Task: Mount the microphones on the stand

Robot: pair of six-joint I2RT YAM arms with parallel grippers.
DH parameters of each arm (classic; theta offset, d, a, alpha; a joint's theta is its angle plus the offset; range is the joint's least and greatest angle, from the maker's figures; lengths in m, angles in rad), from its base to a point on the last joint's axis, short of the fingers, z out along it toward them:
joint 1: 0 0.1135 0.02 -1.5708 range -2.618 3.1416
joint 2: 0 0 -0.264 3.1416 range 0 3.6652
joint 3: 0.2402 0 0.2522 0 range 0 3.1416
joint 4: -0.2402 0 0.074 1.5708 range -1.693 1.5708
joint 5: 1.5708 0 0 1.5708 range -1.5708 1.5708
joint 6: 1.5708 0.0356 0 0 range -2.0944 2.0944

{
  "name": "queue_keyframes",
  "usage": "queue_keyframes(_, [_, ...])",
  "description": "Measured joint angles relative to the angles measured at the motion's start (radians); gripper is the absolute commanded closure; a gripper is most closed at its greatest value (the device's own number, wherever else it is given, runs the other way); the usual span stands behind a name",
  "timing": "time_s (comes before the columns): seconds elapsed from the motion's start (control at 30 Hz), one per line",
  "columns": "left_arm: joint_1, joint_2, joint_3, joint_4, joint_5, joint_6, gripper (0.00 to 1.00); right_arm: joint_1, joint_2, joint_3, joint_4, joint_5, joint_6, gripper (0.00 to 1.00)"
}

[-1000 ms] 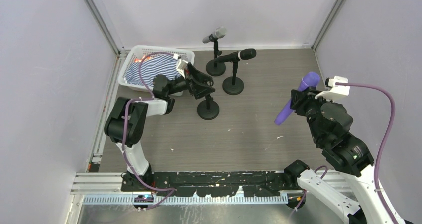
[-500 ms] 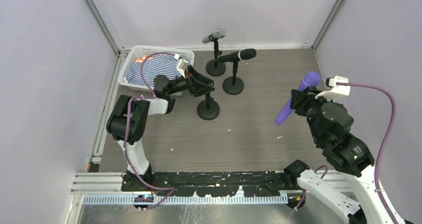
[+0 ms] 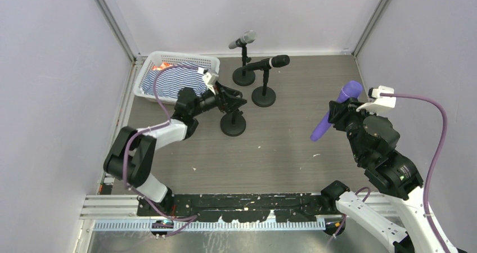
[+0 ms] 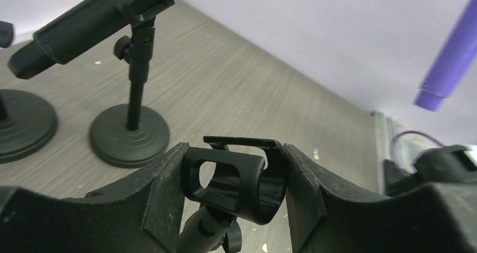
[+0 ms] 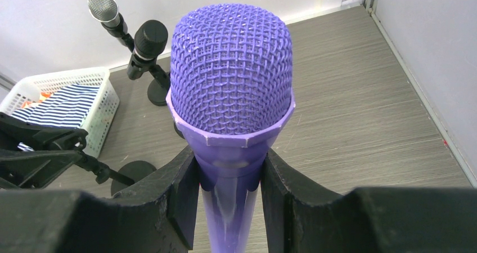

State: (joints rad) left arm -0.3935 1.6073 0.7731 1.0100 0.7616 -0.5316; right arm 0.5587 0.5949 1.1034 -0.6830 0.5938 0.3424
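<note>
Purple is the colour of the last microphone (image 5: 232,78), and it is not on a stand yet. The right gripper (image 5: 228,177) holds it clamped between both fingers just below the mesh head, in the air over the right part of the table (image 3: 281,152), well apart from the stands. The purple microphone is tilted, with the head toward the far wall and the tail toward the middle of the table. I judge this is so that the tail can enter a clip first.

The left gripper (image 4: 232,168) is closed to a middle width on the black plastic clip (image 4: 247,177) of the empty stand (image 3: 233,125), with one finger pressing at each side. In the left wrist view the round opening of the clip is free and the purple tail shows at the top right. I think this grip keeps the light stand steady and the clip well turned while the other arm pushes the microphone in. Without it, the stand could slide or tip.

The silver-grey microphone (image 3: 242,39) and the black microphone (image 3: 269,63) sit in their own clips near the far wall, so two of three seem done. A white basket (image 3: 147,67) with a striped cloth (image 3: 169,80) stands at the far left and has no part here.

The next move probably asks the right arm to carry the tail across and line it with the clip. A wrong angle could push the clip aside.
</note>
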Motion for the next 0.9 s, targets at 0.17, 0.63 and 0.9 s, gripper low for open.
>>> queue_keyframes(0.17, [-0.138, -0.130, -0.005, -0.246, -0.288, 0.181, 1.00, 0.000, -0.002, 0.000, 0.000, 0.000, 0.000, 0.96])
queue_keyframes(0.63, [-0.378, -0.173, -0.038, -0.264, -1.146, 0.241, 0.84, 0.000, -0.002, 0.000, 0.000, 0.000, 0.000, 0.96])
queue_keyframes(0.9, [-0.443, -0.172, -0.053, -0.247, -1.371, 0.251, 0.16, 0.000, -0.001, 0.000, 0.000, -0.001, 0.000, 0.96])
